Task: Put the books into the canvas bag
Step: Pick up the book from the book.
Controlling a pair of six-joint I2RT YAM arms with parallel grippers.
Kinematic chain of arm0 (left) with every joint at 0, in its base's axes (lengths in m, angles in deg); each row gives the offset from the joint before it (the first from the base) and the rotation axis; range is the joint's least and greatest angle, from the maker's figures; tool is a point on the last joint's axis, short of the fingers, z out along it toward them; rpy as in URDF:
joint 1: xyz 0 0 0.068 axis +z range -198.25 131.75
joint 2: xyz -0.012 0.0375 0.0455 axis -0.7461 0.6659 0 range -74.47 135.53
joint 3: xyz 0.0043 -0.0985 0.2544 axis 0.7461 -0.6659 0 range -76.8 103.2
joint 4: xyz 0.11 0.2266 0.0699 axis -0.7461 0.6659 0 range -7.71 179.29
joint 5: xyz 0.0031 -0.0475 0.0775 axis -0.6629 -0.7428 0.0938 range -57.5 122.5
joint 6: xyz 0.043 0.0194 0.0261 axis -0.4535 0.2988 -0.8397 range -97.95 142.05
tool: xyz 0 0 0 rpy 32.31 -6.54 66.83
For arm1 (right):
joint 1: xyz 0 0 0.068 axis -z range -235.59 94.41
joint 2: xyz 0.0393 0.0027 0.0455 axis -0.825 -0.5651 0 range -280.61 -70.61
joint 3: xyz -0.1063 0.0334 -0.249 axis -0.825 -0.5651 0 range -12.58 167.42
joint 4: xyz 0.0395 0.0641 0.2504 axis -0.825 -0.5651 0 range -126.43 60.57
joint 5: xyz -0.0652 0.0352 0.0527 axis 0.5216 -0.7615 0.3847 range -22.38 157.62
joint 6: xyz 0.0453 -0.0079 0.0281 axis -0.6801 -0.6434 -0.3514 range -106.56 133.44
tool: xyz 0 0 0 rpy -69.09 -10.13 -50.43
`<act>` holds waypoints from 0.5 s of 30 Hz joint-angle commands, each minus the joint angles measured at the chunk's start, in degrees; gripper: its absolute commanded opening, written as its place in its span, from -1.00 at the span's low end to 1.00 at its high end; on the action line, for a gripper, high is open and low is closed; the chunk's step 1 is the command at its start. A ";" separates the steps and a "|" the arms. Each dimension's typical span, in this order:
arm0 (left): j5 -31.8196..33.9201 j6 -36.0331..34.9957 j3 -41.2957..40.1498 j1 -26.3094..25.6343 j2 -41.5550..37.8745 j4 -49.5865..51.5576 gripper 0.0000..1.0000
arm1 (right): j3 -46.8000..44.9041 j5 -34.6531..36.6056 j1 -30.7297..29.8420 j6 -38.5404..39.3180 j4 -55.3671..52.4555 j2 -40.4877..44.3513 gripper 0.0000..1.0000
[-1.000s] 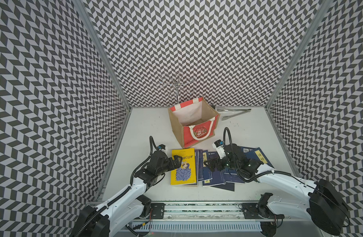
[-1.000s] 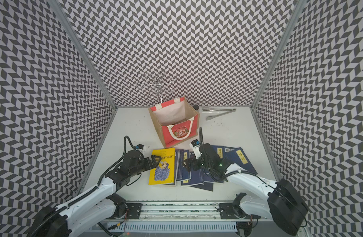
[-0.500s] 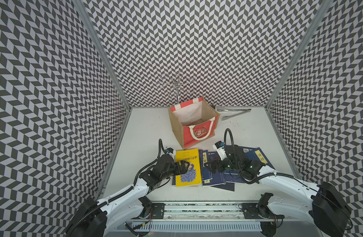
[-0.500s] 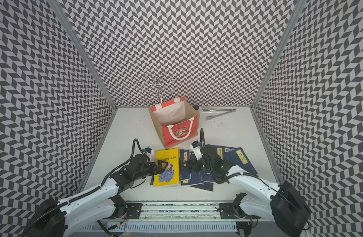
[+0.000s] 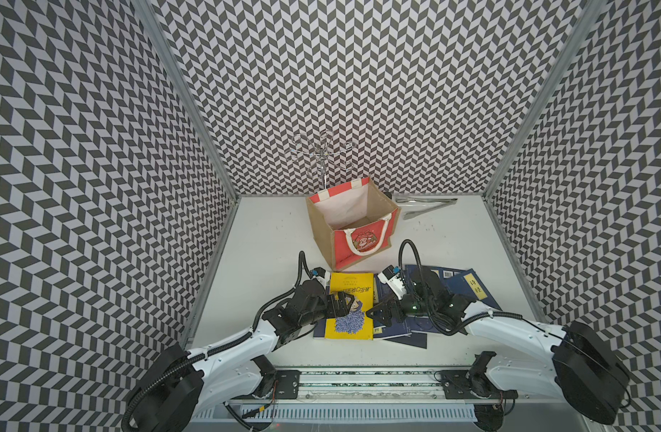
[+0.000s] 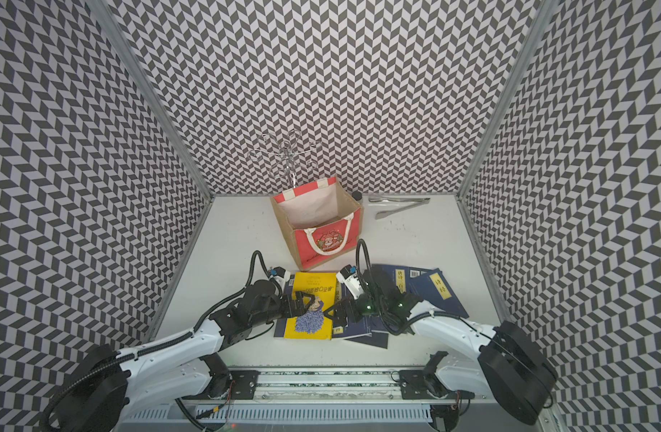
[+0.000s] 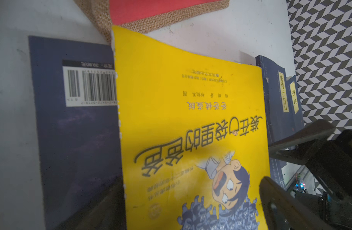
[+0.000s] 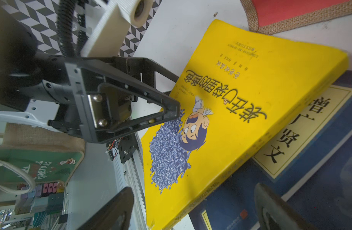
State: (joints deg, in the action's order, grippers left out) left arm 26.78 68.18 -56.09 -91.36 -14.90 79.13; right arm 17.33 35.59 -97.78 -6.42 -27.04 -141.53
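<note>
Books (image 5: 398, 329) lie in a loose overlapping pile, near centre of the white table (image 5: 265, 239). The yellow paperback (image 5: 349, 284) is on top: glossy cover, cartoon boy, left edge ragged, right edge propped on thin navy books (image 5: 467, 290) with yellow title labels. The right arm hides much of that navy fan.

Left gripper (image 5: 349, 302): black triangular fingers spread wide over the yellow cover, nothing clasped. Right gripper (image 5: 372, 314): fingers also wide apart at the cover's right edge, empty. The left gripper touches the book; contact cannot be told for the right.

Canvas bag (image 5: 323, 232) stands just beyond the pile, mouth open: boxy, red front, coarse tan jute sides, white rope handle and lining. Its floor is hidden.

Far right lie metal tongs (image 5: 426, 205). A wire stand (image 5: 323, 157) rises behind the bag, its base hidden.
</note>
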 commanded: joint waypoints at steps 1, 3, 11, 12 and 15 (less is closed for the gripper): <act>-1.64 0.00 -0.20 -0.66 -0.26 -3.27 0.99 | -0.71 -1.95 0.30 -1.38 6.58 -2.38 0.84; -1.59 -0.31 -0.71 -0.66 -0.33 -3.61 0.99 | -0.47 -2.17 0.93 -1.71 8.34 -3.62 0.80; -2.51 -1.63 -1.94 -0.66 0.89 -5.58 0.99 | 0.83 -7.19 5.39 -2.50 14.33 -7.43 0.57; -2.46 -1.84 -2.11 -0.72 1.10 -5.78 0.99 | 0.94 -8.49 6.37 -2.77 15.10 -8.26 0.53; -2.56 -2.07 -2.49 -0.72 1.42 -6.60 0.99 | 1.57 -12.14 9.01 -2.89 17.00 -11.04 0.44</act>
State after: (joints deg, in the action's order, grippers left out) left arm 25.78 66.69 -57.45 -91.41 -14.16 75.02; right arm 17.37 28.29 -90.48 -9.17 -15.56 -150.62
